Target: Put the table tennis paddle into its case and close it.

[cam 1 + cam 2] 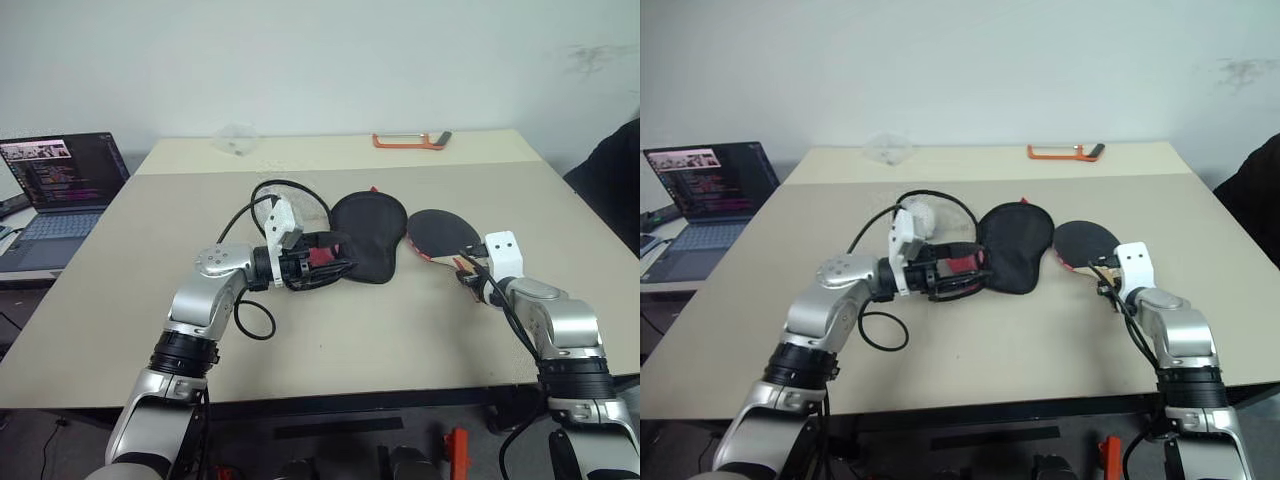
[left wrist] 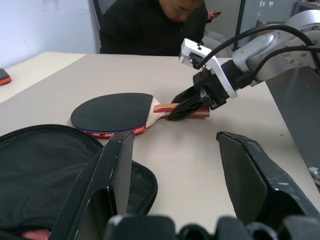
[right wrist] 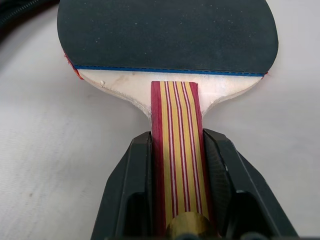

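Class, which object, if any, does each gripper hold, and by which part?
The right gripper clamps the table tennis paddle by its striped handle; the left gripper is open, holding nothing.

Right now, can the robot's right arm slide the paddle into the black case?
Probably yes. The right gripper has its jaws shut on the table tennis paddle handle, and the case lies right beside the blade on the table, nothing between. Whether its mouth gapes enough is unclear.

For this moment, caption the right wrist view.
Right claw closed on the paddle's striped handle, paddle lying on the table.
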`<state>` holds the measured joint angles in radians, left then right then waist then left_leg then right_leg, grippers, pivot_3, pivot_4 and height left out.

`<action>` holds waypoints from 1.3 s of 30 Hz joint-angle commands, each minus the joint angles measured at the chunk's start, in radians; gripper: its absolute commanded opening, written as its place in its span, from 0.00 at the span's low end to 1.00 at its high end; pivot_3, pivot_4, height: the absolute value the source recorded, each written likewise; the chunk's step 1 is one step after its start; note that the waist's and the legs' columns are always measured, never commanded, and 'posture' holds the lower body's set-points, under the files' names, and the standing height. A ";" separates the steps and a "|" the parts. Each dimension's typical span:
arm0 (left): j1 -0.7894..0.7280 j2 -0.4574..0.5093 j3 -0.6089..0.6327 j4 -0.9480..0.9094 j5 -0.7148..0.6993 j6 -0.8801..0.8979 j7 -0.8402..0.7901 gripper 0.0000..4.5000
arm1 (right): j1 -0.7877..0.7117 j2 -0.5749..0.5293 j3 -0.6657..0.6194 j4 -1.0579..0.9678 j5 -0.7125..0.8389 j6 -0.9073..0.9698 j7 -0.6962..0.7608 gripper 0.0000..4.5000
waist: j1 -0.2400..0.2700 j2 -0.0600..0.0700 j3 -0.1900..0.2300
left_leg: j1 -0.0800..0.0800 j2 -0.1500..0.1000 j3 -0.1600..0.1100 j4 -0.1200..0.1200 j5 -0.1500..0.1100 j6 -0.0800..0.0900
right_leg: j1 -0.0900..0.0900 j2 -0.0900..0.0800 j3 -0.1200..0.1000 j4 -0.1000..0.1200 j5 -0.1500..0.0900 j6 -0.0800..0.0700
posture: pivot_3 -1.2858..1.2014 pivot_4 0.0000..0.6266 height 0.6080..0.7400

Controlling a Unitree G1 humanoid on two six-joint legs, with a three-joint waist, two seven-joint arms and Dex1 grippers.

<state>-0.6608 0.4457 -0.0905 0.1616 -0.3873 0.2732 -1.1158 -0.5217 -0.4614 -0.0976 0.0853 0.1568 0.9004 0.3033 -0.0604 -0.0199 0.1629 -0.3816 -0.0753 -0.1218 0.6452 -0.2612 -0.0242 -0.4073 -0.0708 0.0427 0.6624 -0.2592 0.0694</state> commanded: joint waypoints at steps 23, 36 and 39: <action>-0.004 0.012 0.013 -0.030 0.005 -0.014 0.011 0.64 | -0.104 -0.012 -0.061 0.122 0.012 0.027 -0.024 0.45 | 0.019 0.000 0.000 | 0.000 0.000 0.000 0.000 0.000 0.000 | 0.000 0.000 0.000 0.000 0.000 0.000 | 0.52 0.24 1.00; 0.000 0.015 0.025 -0.039 0.004 -0.010 0.021 0.64 | -0.189 -0.001 -0.156 0.099 0.041 0.058 -0.112 0.24 | 0.022 0.001 0.001 | 0.000 0.000 0.000 0.000 0.000 0.000 | 0.000 0.000 -0.001 0.000 0.000 0.000 | 0.52 0.24 1.00; 0.008 0.024 0.036 -0.051 -0.006 0.000 0.022 0.64 | -0.247 0.032 -0.170 0.007 0.072 0.127 -0.135 0.24 | 0.013 0.002 0.001 | -0.002 0.000 0.001 0.000 0.000 0.000 | -0.003 0.000 0.001 0.001 0.000 0.000 | 0.52 0.24 1.00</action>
<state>-0.6514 0.4578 -0.0846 0.1527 -0.3776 0.2763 -1.0996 -0.7072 -0.4374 -0.2445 0.2022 0.1930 1.0130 0.1790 -0.0471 -0.0180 0.1641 -0.3839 -0.0753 -0.1208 0.6450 -0.2611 -0.0244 -0.4108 -0.0710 0.0438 0.6633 -0.2591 0.0693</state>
